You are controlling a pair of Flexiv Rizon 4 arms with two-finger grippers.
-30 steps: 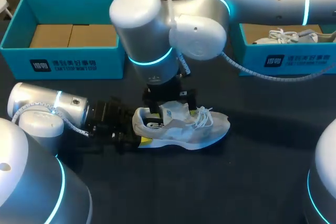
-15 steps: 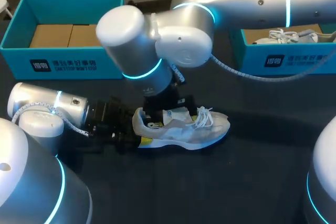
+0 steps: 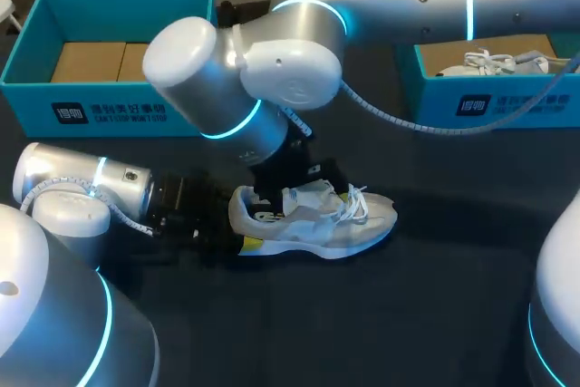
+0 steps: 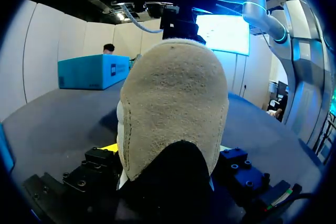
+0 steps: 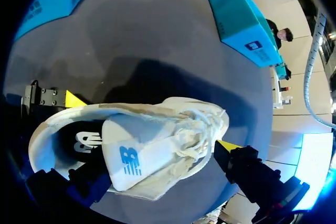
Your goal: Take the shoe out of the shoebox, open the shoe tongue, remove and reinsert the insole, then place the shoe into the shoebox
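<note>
- One sneaker (image 3: 317,221) centre frame, left tool (image 3: 217,231) clamping its heel; hold that firm.
- Right tool (image 3: 290,180) over the tongue (image 5: 131,156), grip unclear; peel slowly toward the laces (image 3: 355,201).

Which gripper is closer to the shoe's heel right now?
Left. The left gripper is shut on the shoe at its heel; the right gripper is above its opening.

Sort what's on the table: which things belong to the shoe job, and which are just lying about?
Job: shoe, empty box (likely its shoebox), left hand at its heel, right hand over its opening.
Lying about: second box, spare shoe inside it.
</note>
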